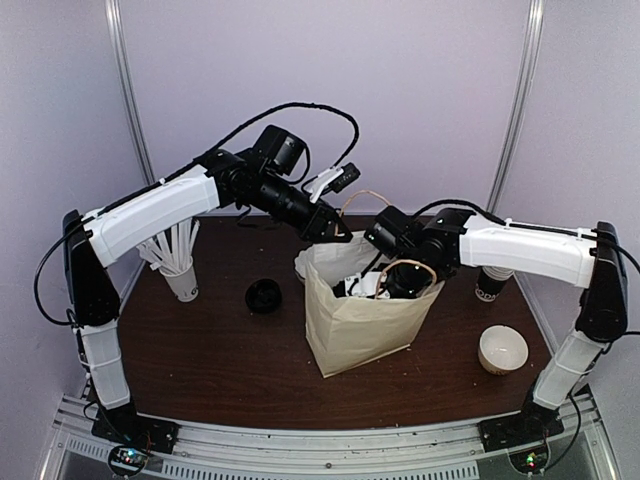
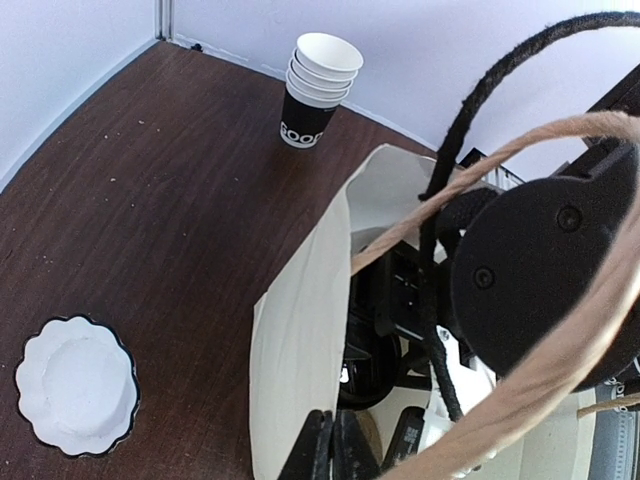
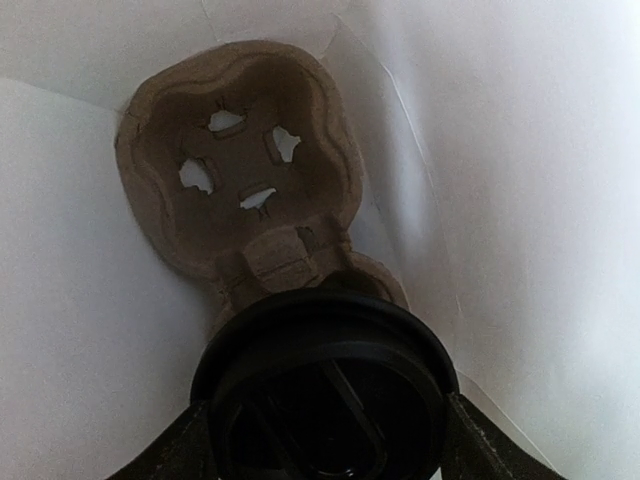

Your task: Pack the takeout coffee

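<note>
Takeout coffee (image 3: 325, 390), blk round lid, inside paper bag (image 1: 360, 330) | R gripper (image 3: 325, 430) clamps it | L gripper (image 2: 328, 440) pinches bag rim

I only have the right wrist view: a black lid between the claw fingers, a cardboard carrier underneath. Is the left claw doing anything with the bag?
Observer: Yes, the left claw is shut on the far rim of the paper bag, holding it open.
Operator: Okay. Anything loose near the bag?
Observer: A separate black lid lies on the table, to the left of the bag.
Operator: And on the right side?
Observer: A stack of nested cups stands upright at the far right, apart from the bag.
</note>
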{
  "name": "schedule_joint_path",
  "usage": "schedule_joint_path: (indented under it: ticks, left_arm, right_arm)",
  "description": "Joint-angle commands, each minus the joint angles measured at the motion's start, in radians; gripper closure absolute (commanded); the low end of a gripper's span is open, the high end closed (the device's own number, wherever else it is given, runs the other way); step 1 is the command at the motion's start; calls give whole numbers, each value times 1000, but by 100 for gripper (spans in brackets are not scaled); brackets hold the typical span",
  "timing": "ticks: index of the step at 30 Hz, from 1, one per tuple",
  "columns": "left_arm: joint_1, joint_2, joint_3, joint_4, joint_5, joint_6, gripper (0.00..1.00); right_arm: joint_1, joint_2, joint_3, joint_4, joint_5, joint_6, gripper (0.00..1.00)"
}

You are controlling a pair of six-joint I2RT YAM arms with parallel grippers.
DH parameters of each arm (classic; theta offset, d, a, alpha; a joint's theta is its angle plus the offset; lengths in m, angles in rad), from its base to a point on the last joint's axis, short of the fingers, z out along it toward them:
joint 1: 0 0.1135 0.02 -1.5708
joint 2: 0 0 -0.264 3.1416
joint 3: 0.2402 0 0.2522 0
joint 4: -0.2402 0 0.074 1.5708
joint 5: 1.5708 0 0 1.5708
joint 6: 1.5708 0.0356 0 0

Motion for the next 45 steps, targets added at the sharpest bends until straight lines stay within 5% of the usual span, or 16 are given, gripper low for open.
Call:
schedule_joint_path:
  ticks: [1,7,17,45]
  left_arm:
    - [-5,10,-2,67,-10,-12,97]
    - [-5,15,-2,73,4,-17,98]
    - [-5,17,-2,72,-1,-11,99]
    - [-3,37,-3,97,24,-18,100]
  right_arm:
    - [-5,63,-74,0,-4,-46,30]
    - [-5,74,-35,-84,-38,-153,30]
    - [-3,93,-18,-53,-52,11,31]
    - [11,100,15,-72,-14,24,27]
